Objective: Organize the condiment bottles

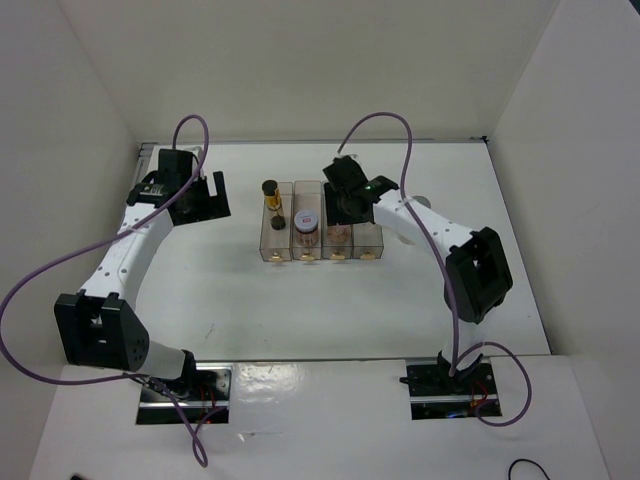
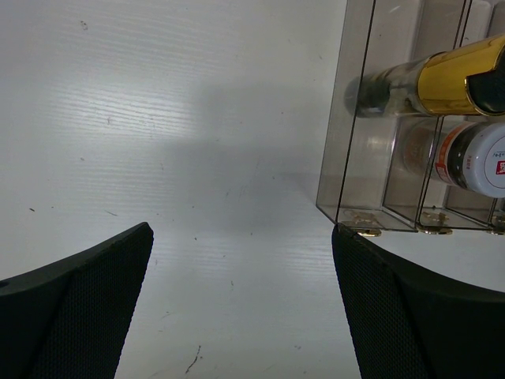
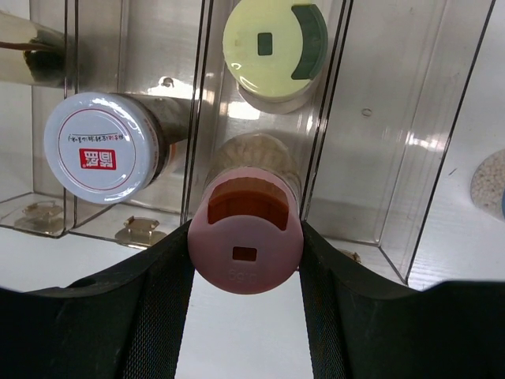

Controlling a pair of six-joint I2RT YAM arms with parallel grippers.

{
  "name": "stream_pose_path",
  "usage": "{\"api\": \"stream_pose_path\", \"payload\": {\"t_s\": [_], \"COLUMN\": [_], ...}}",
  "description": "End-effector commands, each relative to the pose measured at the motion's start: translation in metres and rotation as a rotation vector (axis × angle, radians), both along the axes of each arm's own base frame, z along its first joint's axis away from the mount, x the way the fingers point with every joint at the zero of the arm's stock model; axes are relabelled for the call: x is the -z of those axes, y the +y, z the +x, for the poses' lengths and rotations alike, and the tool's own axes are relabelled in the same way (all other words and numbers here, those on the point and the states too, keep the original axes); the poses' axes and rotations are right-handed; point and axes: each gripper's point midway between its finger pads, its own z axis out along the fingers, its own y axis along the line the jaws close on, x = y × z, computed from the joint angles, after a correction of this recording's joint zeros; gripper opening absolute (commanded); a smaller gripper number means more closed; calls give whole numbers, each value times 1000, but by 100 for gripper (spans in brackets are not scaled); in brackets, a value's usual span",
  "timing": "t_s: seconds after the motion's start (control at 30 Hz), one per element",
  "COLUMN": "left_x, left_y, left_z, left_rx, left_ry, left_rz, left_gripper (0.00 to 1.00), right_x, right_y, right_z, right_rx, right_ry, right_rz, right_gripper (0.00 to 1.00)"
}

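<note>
The clear rack (image 1: 372, 238) stands mid-table. The slim amber bottle (image 1: 270, 195) leans in its leftmost slot, and the white-lidded brown jar (image 1: 306, 222) is in the second. My right gripper (image 1: 345, 203) hangs over the third slot. In the right wrist view its fingers (image 3: 162, 316) press both sides of the pink jar (image 3: 245, 237), with the cream jar (image 3: 274, 47) behind it in the same slot. A jar of pale grains shows past the rack's right wall. My left gripper (image 1: 200, 195) is open and empty, left of the rack.
White enclosure walls stand close at the back and both sides. The rack's fourth slot (image 3: 387, 134) holds nothing. In the left wrist view the rack's corner (image 2: 347, 213) is just ahead of the right finger (image 2: 394, 300), over bare table (image 2: 197, 158).
</note>
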Motion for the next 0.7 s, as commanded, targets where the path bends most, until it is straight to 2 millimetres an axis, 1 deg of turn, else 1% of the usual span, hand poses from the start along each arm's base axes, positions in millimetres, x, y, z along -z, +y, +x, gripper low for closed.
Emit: {"api": "stream_pose_path", "payload": {"t_s": [0.0,0.03,0.07,0.17,0.23,0.27,0.3,0.33,0.37,0.4,0.43,0.47,0.5,0.53,0.57,0.6,0.67], "left_x": [0,3,3,2,2,2,2,2,2,2,2,2,2,2,2,2,2], "left_y": [3,3,3,2,2,2,2,2,2,2,2,2,2,2,4,4,4], "left_z": [5,6,6,8,8,8,8,8,8,8,8,8,8,8,8,8,8], "left_rx": [7,7,7,7,7,7,7,7,7,7,7,7,7,7,1,1,1], "left_ry": [-17,-8,-7,-17,-17,-17,-17,-17,-17,-17,-17,-17,-17,-17,-17,-17,-17], "left_rz": [12,13,13,12,12,12,12,12,12,12,12,12,12,12,19,19,19], "left_gripper": [100,100,100,100,100,100,100,100,100,100,100,100,100,100,100,100,100], "right_x": [-16,-16,-9,-6,4,4,8,8,12,8,9,5,11,10,10,11,11], "right_y": [15,16,16,17,21,21,21,21,25,25,24,28,25,24,24,21,18], "right_z": [16,15,16,15,13,13,13,13,10,13,11,12,10,9,8,8,7], "right_rx": [-12,-18,-18,-23,-32,-33,-33,-33,-42,-36,-36,-40,-47,-47,-47,-40,-35], "right_ry": [-73,-69,-61,-57,-40,-39,-32,-32,-25,-37,-29,-42,-25,-19,-19,-15,-12], "right_rz": [36,42,37,42,30,30,25,25,19,20,13,14,-5,-10,-10,-25,-37], "right_gripper": [1,2,3,9,11,11,13,15,16,17,22,25,28,35,38,38,43]}}
